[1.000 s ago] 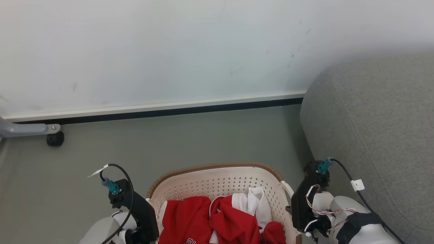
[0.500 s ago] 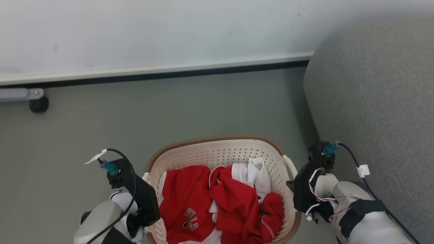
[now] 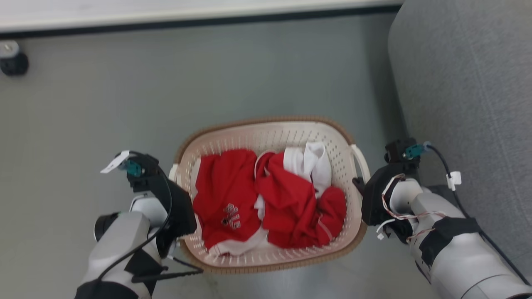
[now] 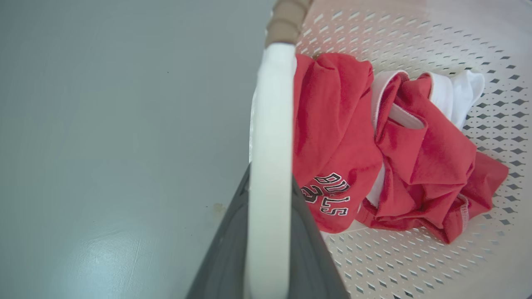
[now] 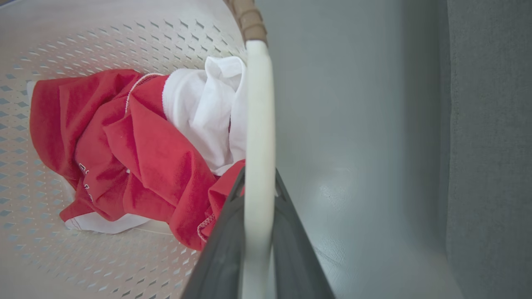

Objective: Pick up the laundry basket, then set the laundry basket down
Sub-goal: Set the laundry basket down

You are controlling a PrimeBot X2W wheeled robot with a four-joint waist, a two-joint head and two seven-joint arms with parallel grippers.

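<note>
The left hand [image 4: 270,178] is clenched on the left handle [image 4: 272,104] of the laundry basket [image 3: 270,139]. Its dark fingers [image 4: 224,249] are pressed against the two sides of the white bar, which runs on from between them to the brown woven rim [image 4: 286,16]. The right hand [image 5: 258,176] is clamped in the same way on the right handle [image 5: 258,104], with one finger on either face of it. The basket is thus gripped between the two hands, and it cannot be told whether its bottom rests on the floor [image 3: 104,104].

Just inward of each hand, behind the perforated cream wall, a crumpled red garment [image 3: 291,195] is seen lying in the basket, its lettered part nearer the left hand. A white cloth [image 3: 316,162] is bunched against it, close to the handle held by the right hand.

Outward of the left hand, smooth grey floor is seen. Outward of the right hand, a narrow strip of floor is followed by a grey upholstered sofa [image 3: 465,83]. Ahead of both hands, past the far rim, the floor is bounded by a skirting board [image 3: 166,12]. A black caster [image 3: 14,64] is seen near it, far ahead and outward of the left hand.
</note>
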